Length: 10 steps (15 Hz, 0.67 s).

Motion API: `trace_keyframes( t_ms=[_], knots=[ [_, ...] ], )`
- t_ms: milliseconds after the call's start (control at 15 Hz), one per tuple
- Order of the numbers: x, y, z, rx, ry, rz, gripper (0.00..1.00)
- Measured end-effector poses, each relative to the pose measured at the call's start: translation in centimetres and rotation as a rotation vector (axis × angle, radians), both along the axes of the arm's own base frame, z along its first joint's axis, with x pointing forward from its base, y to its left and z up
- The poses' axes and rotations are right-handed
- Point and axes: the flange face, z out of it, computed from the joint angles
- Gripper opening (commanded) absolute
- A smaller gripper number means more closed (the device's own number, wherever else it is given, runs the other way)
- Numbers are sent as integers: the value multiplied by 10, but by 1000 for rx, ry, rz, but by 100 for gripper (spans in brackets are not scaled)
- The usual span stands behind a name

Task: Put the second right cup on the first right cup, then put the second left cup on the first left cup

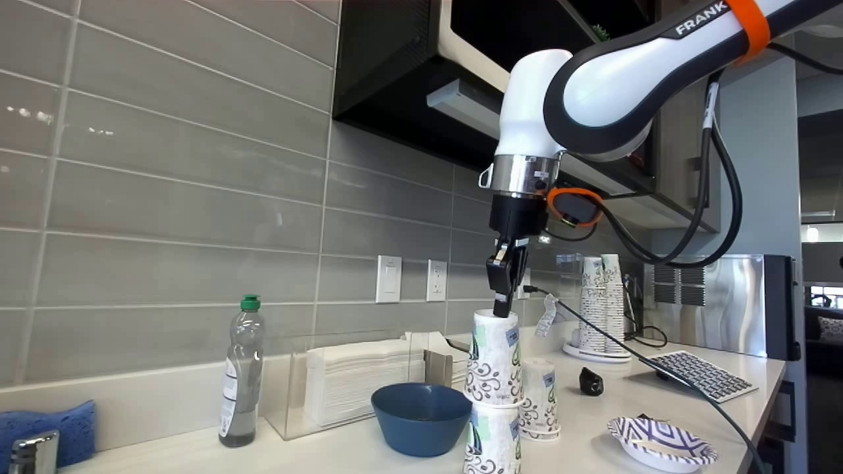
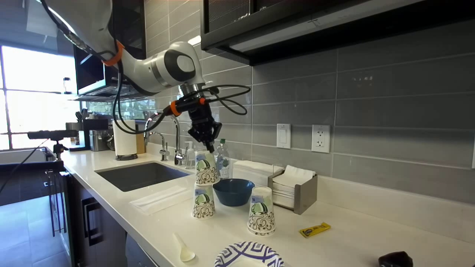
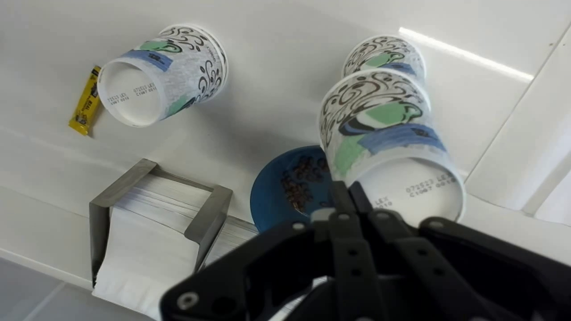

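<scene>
Nearest in the wrist view, the gripper (image 3: pixel 348 185) is drawn almost together, pinching the edge of the base of the upper cup (image 3: pixel 390 138). That cup is upside down: white paper with dark swirls, patches of green and blue, and a code printed across its pale base. It stands in line above the lower cup (image 2: pixel 203 202), their ends meeting in both exterior views — whether its weight rests there cannot be told. The lower cup, also upside down, wears the same print and stands on the counter (image 2: pixel 226 231).

Just beside the pair is a blue bowl (image 3: pixel 267 191) with small brown bits (image 3: pixel 294 189) gathered in clumps inside; the upper cup hides part of it in the wrist view. Near the bowl and apart from the pair, the third cup (image 3: pixel 167 76) is mouth down too, same print, its lip doubled at the foot. A yellow packet (image 3: pixel 85 102) lies near it. Next comes a metal holder (image 3: pixel 210 217) full of white napkins (image 3: pixel 147 249), and alongside, a clear box (image 1: pixel 296 395) with a thick stack of folded paper (image 1: pixel 362 382). Farthest, in an exterior view, tall columns of nested cups (image 1: pixel 593 303) stand on a round white tray (image 1: pixel 595 356).
</scene>
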Motion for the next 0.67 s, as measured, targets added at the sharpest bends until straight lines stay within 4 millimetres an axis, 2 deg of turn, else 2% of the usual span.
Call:
trace_keyframes(
  t_ms=[667],
  knots=[
    [-1, 2, -1, 19, 22, 13, 1]
  ],
)
